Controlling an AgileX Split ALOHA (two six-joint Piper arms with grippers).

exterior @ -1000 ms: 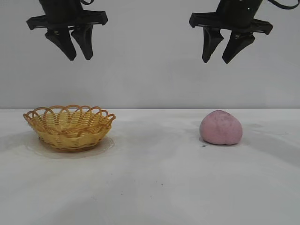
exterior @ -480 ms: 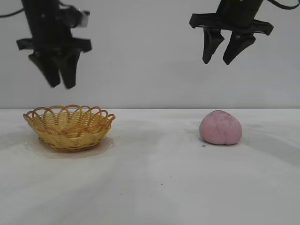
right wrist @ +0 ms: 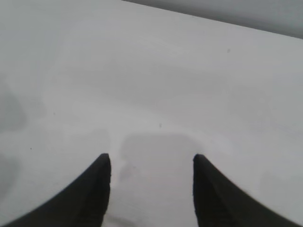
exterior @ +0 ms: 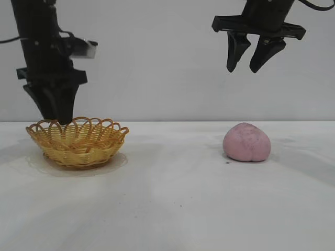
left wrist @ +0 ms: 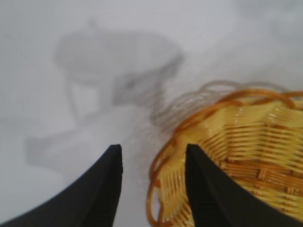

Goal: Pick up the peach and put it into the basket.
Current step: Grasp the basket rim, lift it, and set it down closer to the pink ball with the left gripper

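The dusty-pink peach (exterior: 246, 142) lies on the white table at the right. The yellow woven basket (exterior: 77, 141) stands at the left and holds nothing. My left gripper (exterior: 54, 116) is open and hangs low just behind the basket's far left rim. In the left wrist view (left wrist: 152, 151) the basket's looped rim (left wrist: 163, 163) lies between its fingers. My right gripper (exterior: 251, 67) is open and empty, high above the peach. In the right wrist view (right wrist: 151, 161) it faces only bare table; the peach is out of that view.
The white table (exterior: 172, 198) runs wide between the basket and the peach. A plain grey wall stands behind.
My left gripper has come down and moved left, from high above the basket to just behind its far left rim. The right gripper, peach and basket have not moved.
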